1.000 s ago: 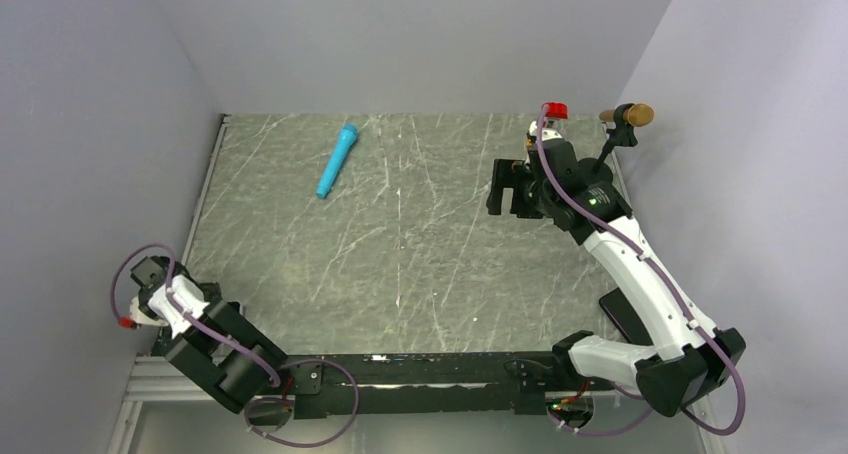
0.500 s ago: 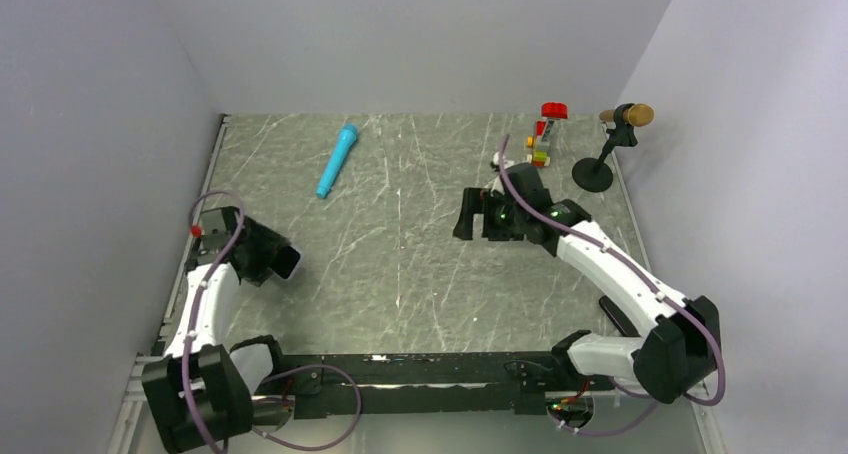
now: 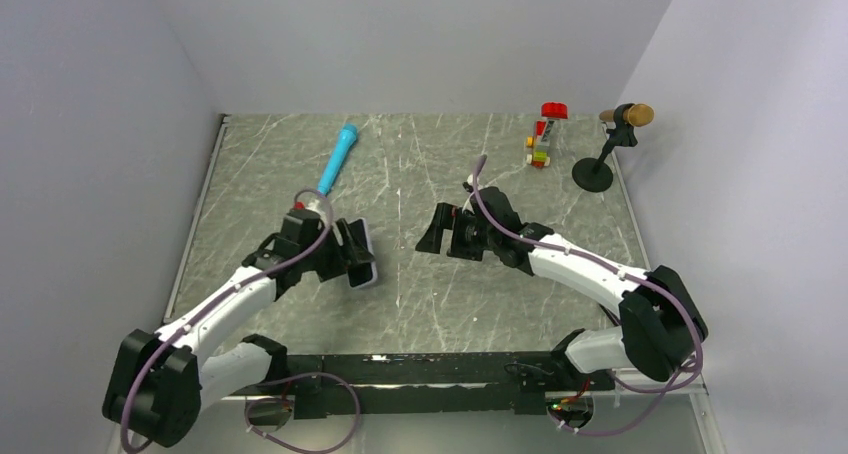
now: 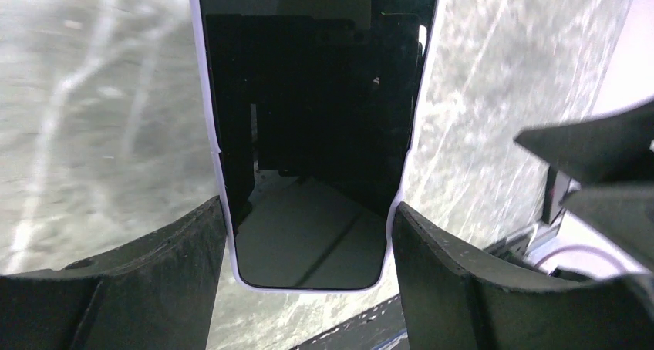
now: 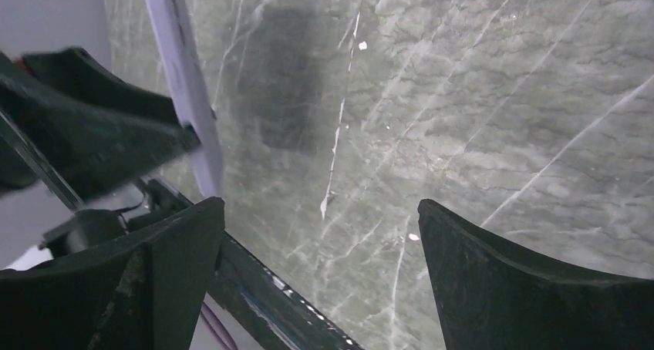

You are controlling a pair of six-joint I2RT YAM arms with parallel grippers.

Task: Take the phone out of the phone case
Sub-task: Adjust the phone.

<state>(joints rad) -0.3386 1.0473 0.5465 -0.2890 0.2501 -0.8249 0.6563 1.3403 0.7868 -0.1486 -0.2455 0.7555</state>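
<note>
**Cased phone clamped in the left gripper**

The left gripper (image 4: 308, 207) grips a thin pale blue-grey translucent phone case (image 4: 197, 57) by its two long edges, one broad black curved finger (image 4: 116, 288) pressed against each side near the lower end. Inside the case sits a phone with a glossy black glass screen (image 4: 308, 95) facing the camera, showing dark blocky reflections. Its top runs out of the frame. Behind it lies the grey-green marbled stone tabletop (image 4: 92, 95), blurred. At the right edge, apart from the phone, are blurred black wedge-shaped parts (image 4: 594, 153).
</note>
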